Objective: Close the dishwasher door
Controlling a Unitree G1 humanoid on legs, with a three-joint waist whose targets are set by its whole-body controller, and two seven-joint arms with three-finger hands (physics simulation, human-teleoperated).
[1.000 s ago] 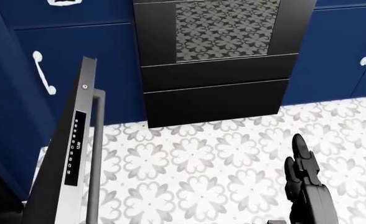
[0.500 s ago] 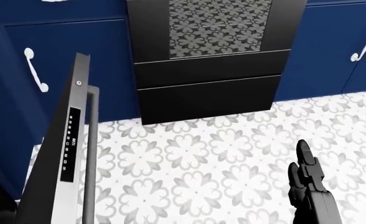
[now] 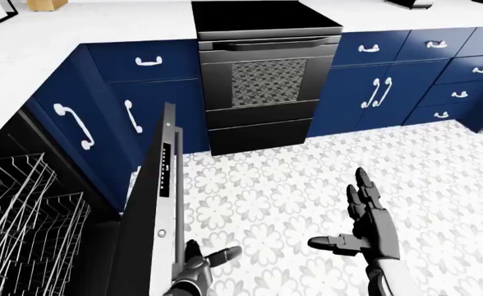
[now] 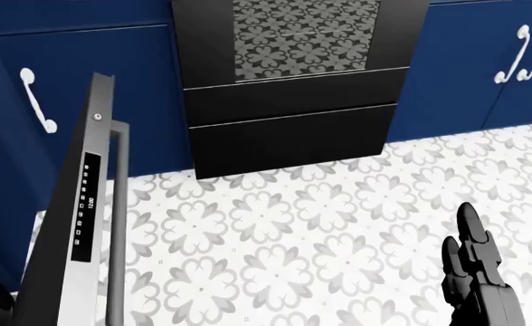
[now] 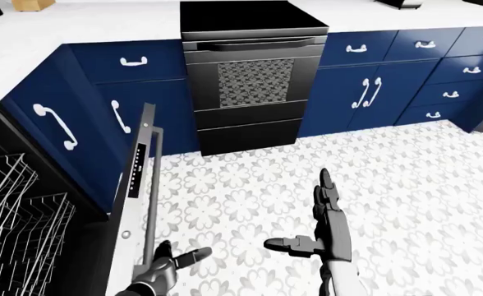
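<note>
Door (image 3: 155,203): matt dark face, brushed-metal edge. Rack (image 3: 15,216): thin wire. Oven (image 3: 262,74): glossy black. Cabinets (image 3: 390,80): smooth blue. Floor (image 3: 439,185): patterned tile.

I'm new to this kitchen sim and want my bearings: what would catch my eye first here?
The half-open dishwasher door stands at the lower left of the left-eye view, wire racks showing inside. A black oven sits at top center among navy cabinets. Low down, the left hand is by the door's edge and the right hand hovers open over patterned floor tiles.
</note>
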